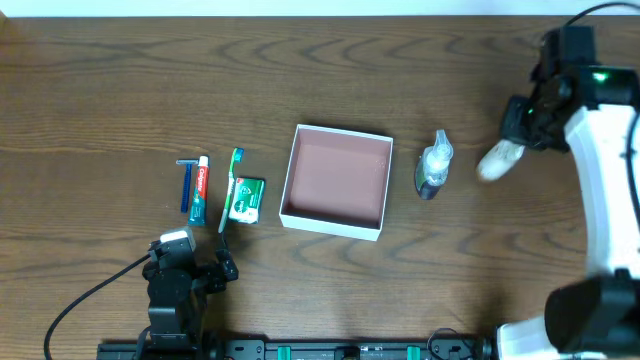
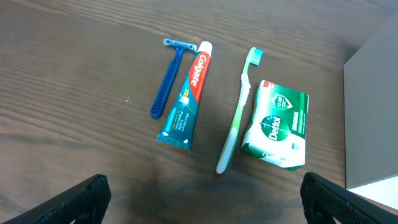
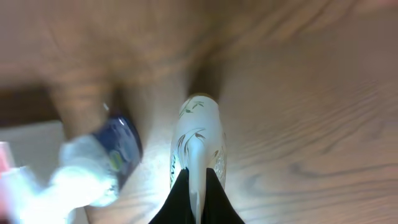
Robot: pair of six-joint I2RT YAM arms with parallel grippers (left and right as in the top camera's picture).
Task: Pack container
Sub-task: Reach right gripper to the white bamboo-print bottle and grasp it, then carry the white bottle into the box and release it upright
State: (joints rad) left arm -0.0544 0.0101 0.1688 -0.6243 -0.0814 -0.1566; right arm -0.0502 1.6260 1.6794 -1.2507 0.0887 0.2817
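At the centre of a dark wooden table (image 1: 100,100) sits the container (image 1: 300,175) — a shallow square box, white outside, pinkish-brown inside, with nothing in it.

To its left, four toiletries lie side by side: a blue razor (image 2: 166,84), a toothpaste tube (image 2: 186,99), a green toothbrush (image 2: 238,109) and a green-and-white soap box (image 2: 278,124), the last nearest the box. The left gripper (image 2: 204,180) hovers over the table near them, its fingers spread wide and holding nothing.

Just right of the box lies a clear bottle (image 1: 433,166) with a dark end. Farther right, the right gripper (image 1: 516,146) is closed on a white bottle (image 3: 199,140) printed with leaves. The bottle points out from the fingers and looks lifted off the wood, though the blur makes that uncertain.

The step in hand seems to be carrying this first item to the box; none is packed yet. Next, the right arm needs to travel left — passing over the clear bottle without knocking it — then lower inside the walls before letting go.
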